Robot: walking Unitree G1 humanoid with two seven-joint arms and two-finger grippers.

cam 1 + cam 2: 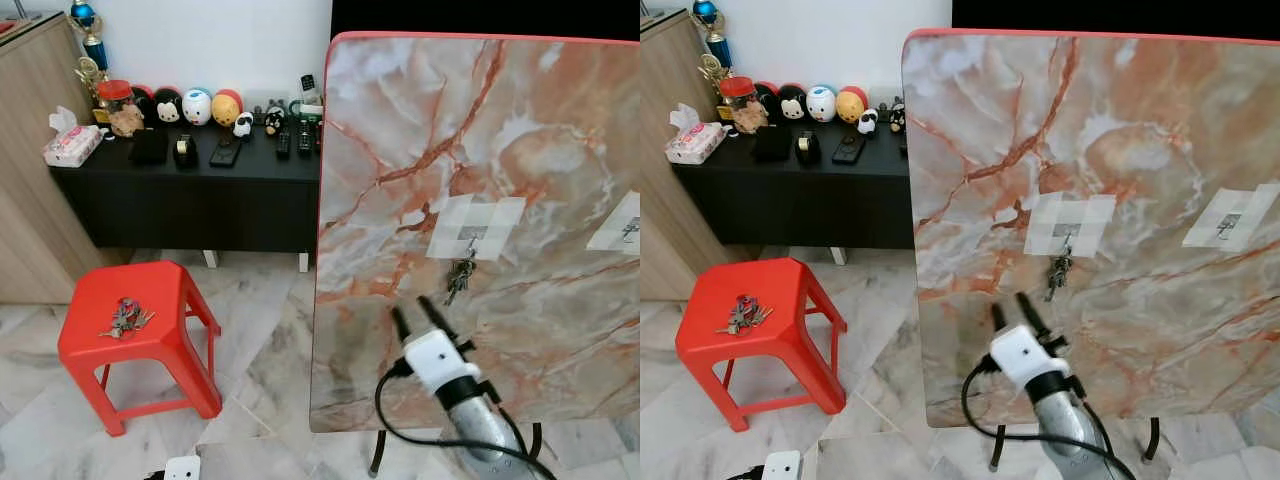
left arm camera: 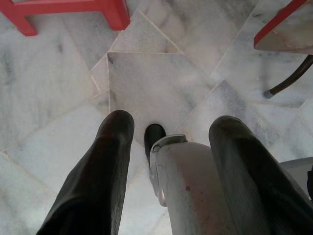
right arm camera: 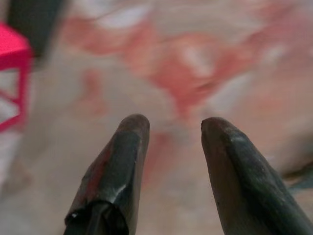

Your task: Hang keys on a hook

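Your right gripper [image 1: 412, 308] faces the upright marble board [image 1: 520, 150] with its fingers spread and empty; well off to its left stands the red stool [image 1: 170, 300], a second key bunch [image 1: 126, 316] lying on its seat. The keys [image 1: 460, 277] hang on the taped hook [image 1: 471, 240] just above and right of that gripper. Your left gripper [image 2: 168, 132] hangs low over the floor, fingers apart.
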